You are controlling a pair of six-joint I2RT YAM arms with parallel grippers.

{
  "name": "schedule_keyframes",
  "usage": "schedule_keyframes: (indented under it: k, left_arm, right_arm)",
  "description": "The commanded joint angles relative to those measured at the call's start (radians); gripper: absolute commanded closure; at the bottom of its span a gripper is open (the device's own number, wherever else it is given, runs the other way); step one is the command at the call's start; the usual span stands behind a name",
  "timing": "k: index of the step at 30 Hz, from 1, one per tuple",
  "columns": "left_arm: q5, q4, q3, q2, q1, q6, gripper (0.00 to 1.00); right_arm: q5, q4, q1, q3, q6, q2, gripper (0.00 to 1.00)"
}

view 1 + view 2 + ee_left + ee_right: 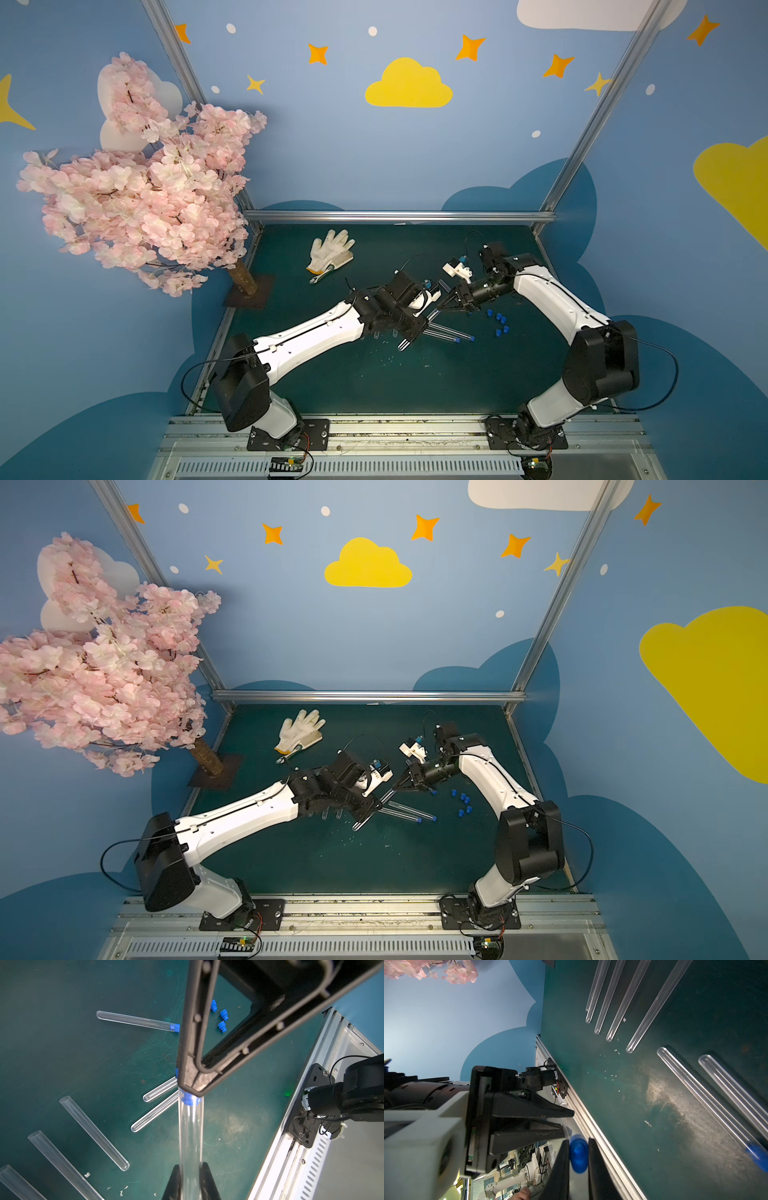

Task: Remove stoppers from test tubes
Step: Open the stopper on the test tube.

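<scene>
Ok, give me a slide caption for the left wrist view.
Left gripper holds a test tube while right gripper grips its blue stopper.

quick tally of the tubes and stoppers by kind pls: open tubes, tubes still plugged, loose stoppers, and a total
open test tubes: 5 (one mostly hidden behind its neighbour)
stoppered test tubes: 4 (3 lying, 1 held tube in the left gripper, right gripper on its stopper)
loose stoppers: 5
total: 14, counting each plugged tube as one
</scene>
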Motion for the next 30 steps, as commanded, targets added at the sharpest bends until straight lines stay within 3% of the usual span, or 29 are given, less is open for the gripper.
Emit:
schedule_keyframes:
  k: [1, 17, 26, 30]
  left_arm:
    - [-0.051, -0.188, -0.042, -0.012, 0.011, -0.006, 0.97]
    - [-0.063, -0.197, -0.046, -0.015, 0.012, -0.001, 0.97]
    - [-0.074, -0.196, -0.061, -0.032, 0.012, -0.007, 0.97]
    - [-0.076, -0.187, -0.071, -0.047, 0.016, -0.023, 0.97]
  right_arm:
    - [-0.012, 0.029, -0.042, 0.030, -0.009, -0.053, 1.00]
    - [0.093, -0.053, -0.042, 0.045, -0.047, -0.036, 1.00]
    - [0.042, -0.003, -0.057, 0.031, -0.016, -0.056, 1.00]
    - [0.073, -0.011, -0.072, 0.014, -0.014, -0.053, 1.00]
